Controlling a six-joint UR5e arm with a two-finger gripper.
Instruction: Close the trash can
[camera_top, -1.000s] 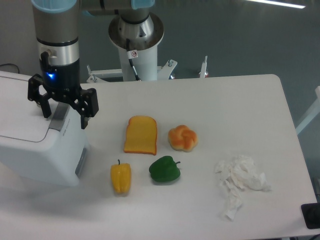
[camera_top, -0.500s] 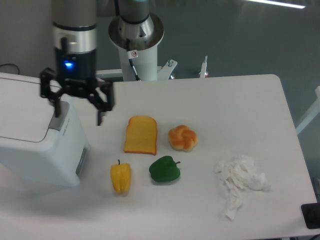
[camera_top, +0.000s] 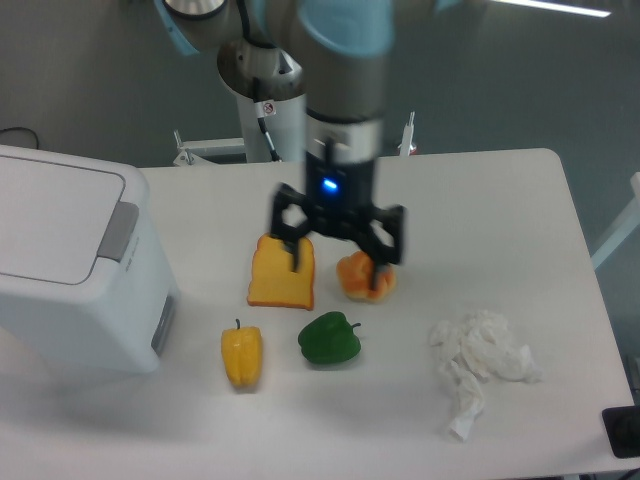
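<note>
Large white boxy plastic trash can (camera_top: 75, 270) at the table's left edge, its flat lid down.

A grey latch tab sits on its right upper edge and a grey panel on its side. To the right, well apart, the black two-finger gripper (camera_top: 338, 255) hangs with fingers spread, holding nothing, above the yellow bread slice (camera_top: 281, 272) and the orange bun (camera_top: 362, 281).

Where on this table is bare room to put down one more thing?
Bare: the far right corner, behind the tissue, and the near strip before the peppers. Crowded: the middle, where the claw hangs over toast and bun; the bin fills the left.
</note>
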